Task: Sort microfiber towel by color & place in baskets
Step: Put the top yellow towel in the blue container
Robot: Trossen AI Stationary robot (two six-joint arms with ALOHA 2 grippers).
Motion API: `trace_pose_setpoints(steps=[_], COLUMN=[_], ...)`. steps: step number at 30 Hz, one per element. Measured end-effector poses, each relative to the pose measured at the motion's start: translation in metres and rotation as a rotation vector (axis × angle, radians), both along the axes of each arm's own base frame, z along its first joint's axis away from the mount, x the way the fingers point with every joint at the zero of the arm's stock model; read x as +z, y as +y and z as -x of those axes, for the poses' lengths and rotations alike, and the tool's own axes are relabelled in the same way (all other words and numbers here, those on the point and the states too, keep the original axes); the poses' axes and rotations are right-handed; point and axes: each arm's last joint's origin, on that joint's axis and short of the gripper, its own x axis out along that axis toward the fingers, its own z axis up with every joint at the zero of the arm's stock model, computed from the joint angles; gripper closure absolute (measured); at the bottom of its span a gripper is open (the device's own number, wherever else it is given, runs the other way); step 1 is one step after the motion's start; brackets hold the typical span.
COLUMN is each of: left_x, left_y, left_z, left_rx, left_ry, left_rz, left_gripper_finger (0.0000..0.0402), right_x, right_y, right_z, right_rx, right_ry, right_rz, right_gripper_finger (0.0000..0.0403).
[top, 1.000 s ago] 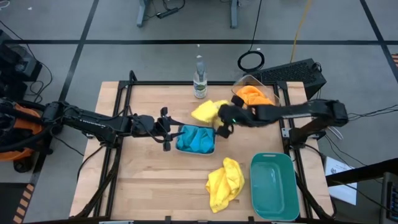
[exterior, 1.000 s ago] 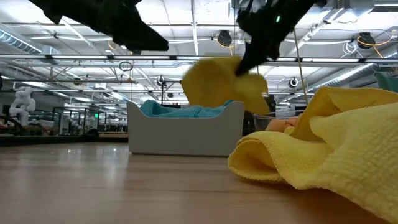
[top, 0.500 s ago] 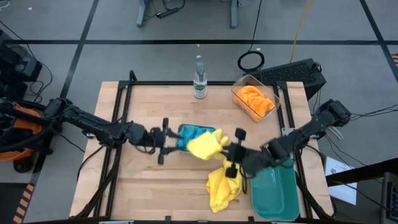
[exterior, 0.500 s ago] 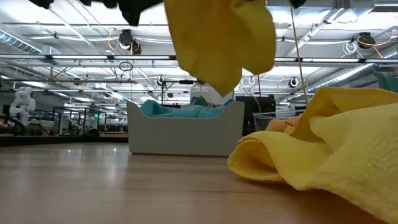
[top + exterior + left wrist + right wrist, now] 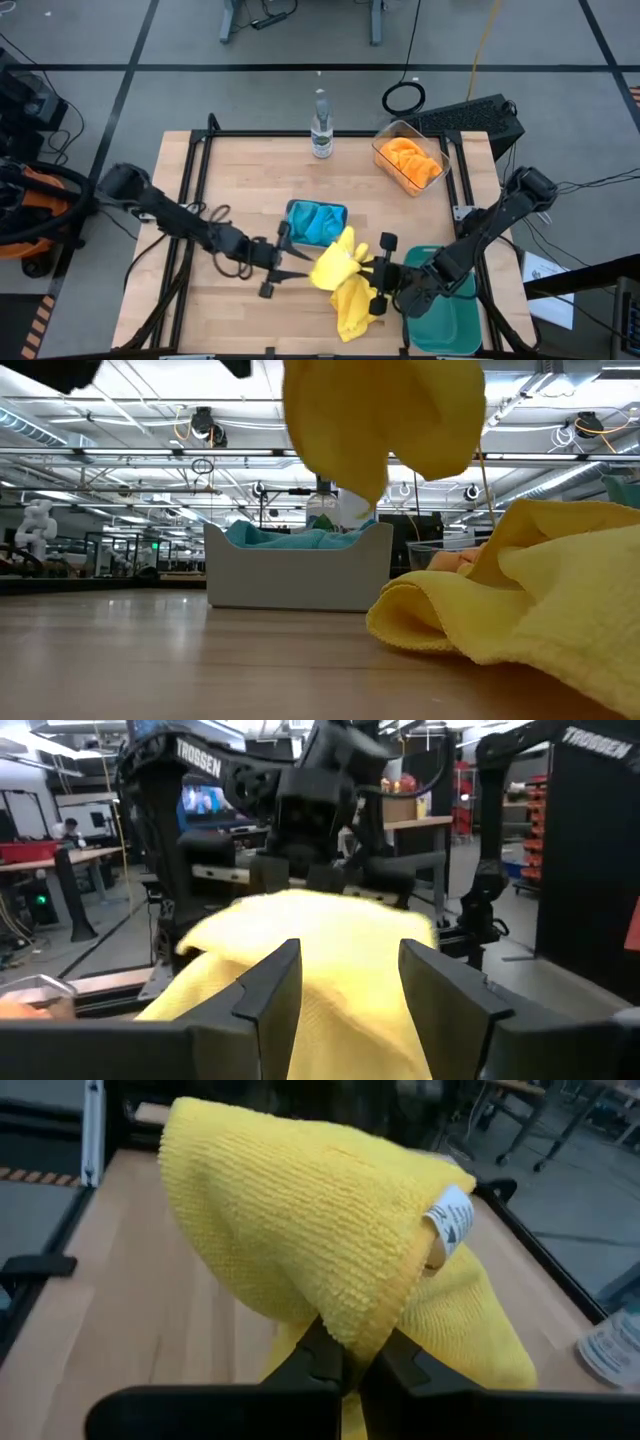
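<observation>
My right gripper (image 5: pixel 368 272) is shut on a yellow towel (image 5: pixel 335 262), which is in the air above the second yellow towel (image 5: pixel 355 308) lying crumpled on the table. The low view shows the held towel (image 5: pixel 385 420) up high and the lying one (image 5: pixel 530 600) close by. My left gripper (image 5: pixel 283 262) is open and points at the held towel (image 5: pixel 300 950) from the table's left. Two blue towels (image 5: pixel 315 222) lie in the pale grey-blue basket (image 5: pixel 343 212). Orange towels (image 5: pixel 410 158) fill the clear basket (image 5: pixel 382 135). The green basket (image 5: pixel 450 318) is partly under my right arm. My right gripper pinches a bunched fold of the yellow towel (image 5: pixel 362 1330) between its two fingers, coming in level from the table's right. The towel is lifted clear of the table, with its white label (image 5: pixel 450 1215) showing. My left gripper's open fingers (image 5: pixel 270 985) flank the towel; I cannot tell whether they touch it.
A clear bottle (image 5: pixel 320 128) stands near the table's far edge. A big black box sits beyond the far right corner. Bare wood lies at the table's left (image 5: pixel 200 300) and along the near edge.
My right gripper has carried the yellow towel from beside the clear basket toward the near edge, over the grey-blue basket, to above the lying yellow towel. My left gripper has moved toward the near edge, staying close to the carried towel.
</observation>
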Motion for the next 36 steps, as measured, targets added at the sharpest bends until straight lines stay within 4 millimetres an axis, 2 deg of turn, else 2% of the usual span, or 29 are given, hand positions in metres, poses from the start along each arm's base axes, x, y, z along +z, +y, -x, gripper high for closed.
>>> trace_pose_setpoints(steps=[7, 10, 16, 22, 27, 31, 36], left_x=[-0.020, -0.021, -0.016, -0.014, -0.014, -0.015, -0.016], left_y=[-0.016, -0.020, -0.022, -0.021, -0.021, -0.021, -0.023], left_z=[-0.040, -0.050, -0.053, -0.053, -0.053, -0.053, -0.053], left_rx=[0.050, 0.063, 0.090, 0.088, 0.089, 0.077, -0.029], left_ry=[0.081, 0.095, 0.059, 0.039, 0.039, 0.051, 0.074], left_rz=[-0.029, -0.040, -0.062, -0.069, -0.068, -0.068, -0.029], left_gripper_finger=[0.0226, 0.0226, 0.0242, 0.0308, 0.0354, 0.0376, 0.0378], right_x=[0.008, 0.012, 0.005, -0.013, -0.023, -0.022, -0.019], right_y=[0.005, 0.005, 0.008, 0.012, 0.010, 0.010, 0.011], right_z=[-0.009, -0.010, -0.012, -0.022, -0.037, -0.045, -0.047], right_rx=[-0.040, -0.081, -0.057, -0.030, -0.035, -0.017, 0.004], right_ry=[-0.127, -0.175, -0.150, -0.107, -0.117, -0.155, -0.171], right_rz=[0.021, 0.002, -0.017, -0.009, 0.032, 0.081, 0.099], right_gripper_finger=[0.0398, 0.0381, 0.0287, 0.0178, 0.0115, 0.0103, 0.0137])
